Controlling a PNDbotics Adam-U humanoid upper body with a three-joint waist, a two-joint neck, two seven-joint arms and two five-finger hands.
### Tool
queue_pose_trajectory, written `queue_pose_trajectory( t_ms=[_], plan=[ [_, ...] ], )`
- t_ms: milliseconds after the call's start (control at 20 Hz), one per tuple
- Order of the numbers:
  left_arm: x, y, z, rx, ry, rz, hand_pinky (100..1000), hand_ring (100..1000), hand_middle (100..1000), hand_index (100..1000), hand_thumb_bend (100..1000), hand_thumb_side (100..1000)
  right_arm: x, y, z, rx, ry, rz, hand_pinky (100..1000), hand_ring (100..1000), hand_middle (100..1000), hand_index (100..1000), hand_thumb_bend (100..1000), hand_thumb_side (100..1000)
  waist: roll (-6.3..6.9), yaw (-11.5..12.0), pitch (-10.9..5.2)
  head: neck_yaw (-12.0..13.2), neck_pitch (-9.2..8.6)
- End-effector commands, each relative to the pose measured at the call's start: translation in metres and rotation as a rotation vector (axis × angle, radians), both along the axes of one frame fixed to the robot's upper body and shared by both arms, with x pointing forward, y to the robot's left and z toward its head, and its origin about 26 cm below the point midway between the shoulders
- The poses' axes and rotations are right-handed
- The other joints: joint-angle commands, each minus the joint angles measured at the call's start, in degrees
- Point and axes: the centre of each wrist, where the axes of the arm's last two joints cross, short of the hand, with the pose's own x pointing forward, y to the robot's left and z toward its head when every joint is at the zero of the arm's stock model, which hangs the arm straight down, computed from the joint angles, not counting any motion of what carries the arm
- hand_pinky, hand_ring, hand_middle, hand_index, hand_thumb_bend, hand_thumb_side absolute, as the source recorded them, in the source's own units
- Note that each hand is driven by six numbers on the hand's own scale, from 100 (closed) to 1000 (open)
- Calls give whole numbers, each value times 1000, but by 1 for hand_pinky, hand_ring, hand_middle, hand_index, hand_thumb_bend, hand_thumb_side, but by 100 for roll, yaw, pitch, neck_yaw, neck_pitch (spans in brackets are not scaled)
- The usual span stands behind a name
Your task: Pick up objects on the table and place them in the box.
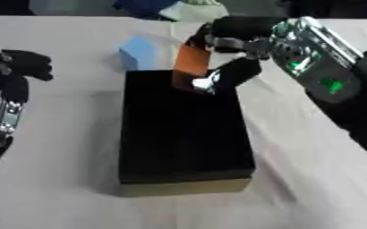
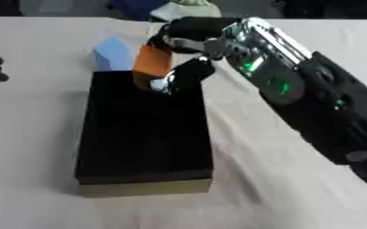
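R hand (image 1: 232, 53) holds orange block (image 1: 191, 60) over box (image 1: 183, 179) far end.

Both views look down from the robot's head, facing forward and steeply downward over the table (image 1: 53, 188), close enough that the black box (image 1: 183, 134) fills the middle of each. The two eyes sit side by side, so the right eye view shows the same scene shifted leftward: the box (image 2: 143, 129) lies nearer its left edge. Both share the box, the right hand (image 2: 190, 38) above its far end, and a blue block (image 1: 139, 51) behind it. The left hand (image 1: 18, 67) shows well only in the left eye view. The far background is blurred, perhaps cloth or clutter.
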Motion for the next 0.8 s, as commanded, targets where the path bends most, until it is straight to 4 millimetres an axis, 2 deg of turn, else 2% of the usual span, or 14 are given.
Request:
queue_pose_trajectory(
  t_ms=[50,400,600,800],
  plan=[
    [-2,4,7,17,-22,6,762,634,692,717,100,967,-13,-2,9,8,14,5,776,743,596,795,100,820,17,7,-131,-23,42],
    [-2,2,7,15,-22,1,762,634,692,717,100,969,-20,2,-10,-5,53,2,776,747,605,796,100,855,29,33,-109,-66,73],
    [-2,1,6,14,-20,-4,762,634,692,716,100,970,-16,2,-22,-35,46,-18,789,765,643,823,100,888,36,58,-107,-93,61],
    [-1,1,6,12,-20,-6,761,634,692,716,100,971,-11,5,-33,-86,40,-24,803,803,726,861,100,909,43,93,-102,-123,51]
  ],
)
